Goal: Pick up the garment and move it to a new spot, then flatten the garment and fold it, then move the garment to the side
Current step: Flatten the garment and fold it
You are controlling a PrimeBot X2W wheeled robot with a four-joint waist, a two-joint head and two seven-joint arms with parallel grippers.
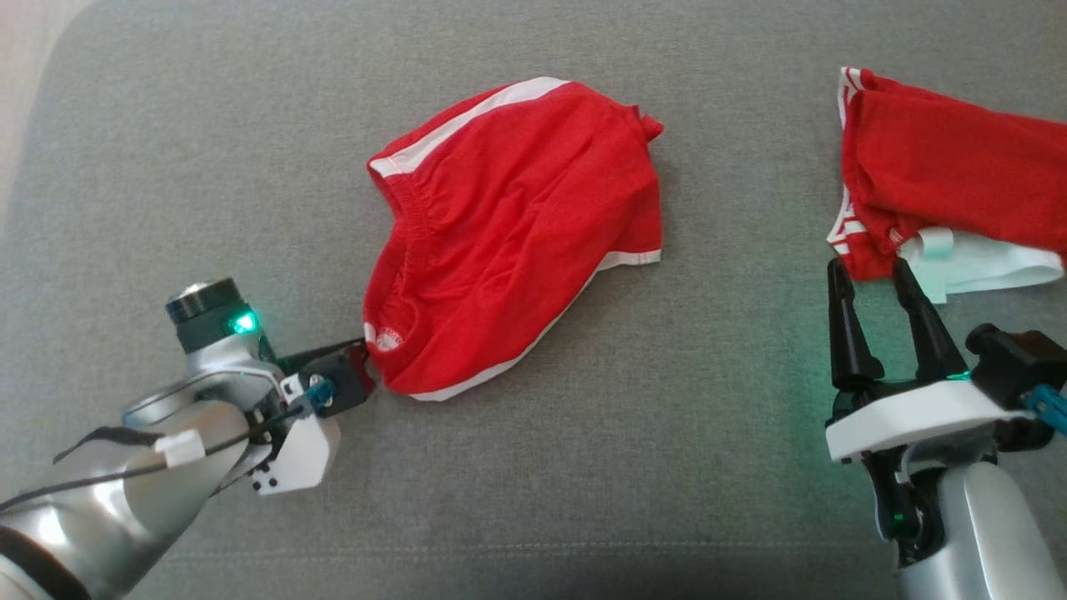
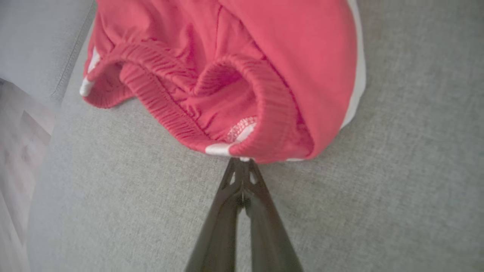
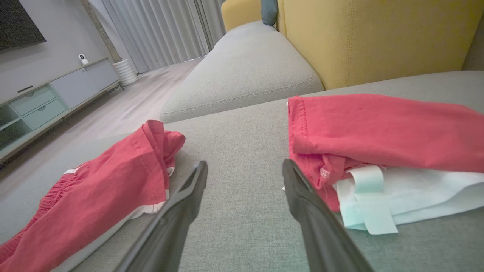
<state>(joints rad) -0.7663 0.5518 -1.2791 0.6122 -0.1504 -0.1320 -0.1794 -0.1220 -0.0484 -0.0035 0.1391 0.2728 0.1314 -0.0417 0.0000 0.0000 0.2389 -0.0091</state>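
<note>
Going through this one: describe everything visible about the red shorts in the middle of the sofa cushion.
The red shorts look like thin sports fabric, with white side stripes and a gathered elastic waistband. They lie crumpled and unfolded on the grey sofa cushion. The waistband gapes open toward the robot's left, and one corner is bunched at the far side. The left gripper is shut, its tips pinching the waistband's edge by a white stripe. Nothing else touches them.
</note>
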